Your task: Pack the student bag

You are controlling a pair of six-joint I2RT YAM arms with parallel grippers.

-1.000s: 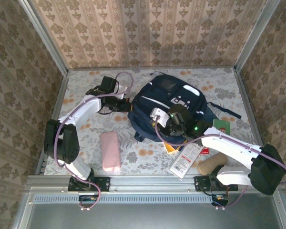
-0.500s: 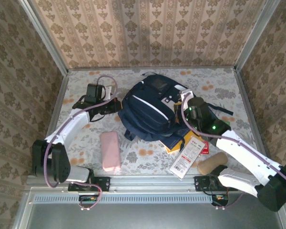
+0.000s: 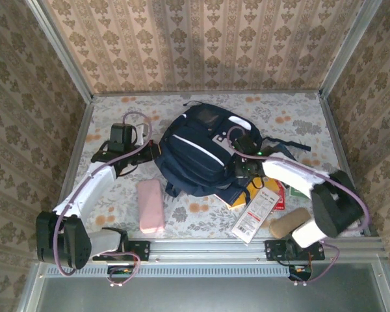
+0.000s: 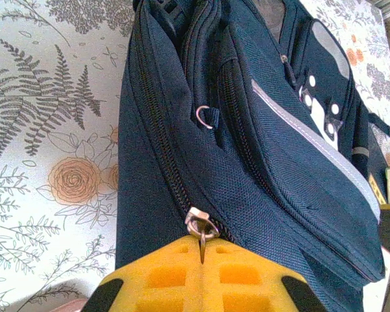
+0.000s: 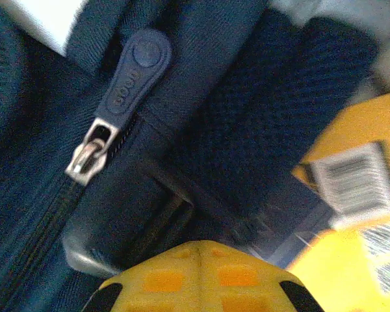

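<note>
Top external view, starting at the left: the left gripper (image 3: pixel 154 151) reaches the left flank of the student bag (image 3: pixel 201 153). The bag lies front up in the middle of the floral table (image 3: pixel 110 195), toward the back wall, between the two arms. A pink case (image 3: pixel 150 205) lies flat near the front edge, left of the bag and apart from it.

In the left wrist view, the left gripper's yellow pads (image 4: pixel 162 276) press together on a metal zipper pull (image 4: pixel 200 227) at the near end of the bag's long side zipper. This pincer is closed and grips that pull. Farther up the same navy side hangs a small metal ring (image 4: pixel 208 117), and a grey stripe (image 4: pixel 312 146) runs along the front panel.

On the bag's right side, the right gripper (image 3: pixel 240 170) sits against the fabric. In the right wrist view its pads are closed against each other and pushed up to navy fabric beside a black strap (image 5: pixel 172 195). I cannot tell whether anything is caught between them. Up and to the left, a zipper slider with a navy rubber tab (image 5: pixel 131 75) lies free of the pincer.

Right of the bag, a yellow packet (image 3: pixel 247 193) is tucked partly under its near corner. A white tagged card (image 3: pixel 255 214) lies just beside it, and a tan oblong object (image 3: pixel 289 222) lies near the front edge.
</note>
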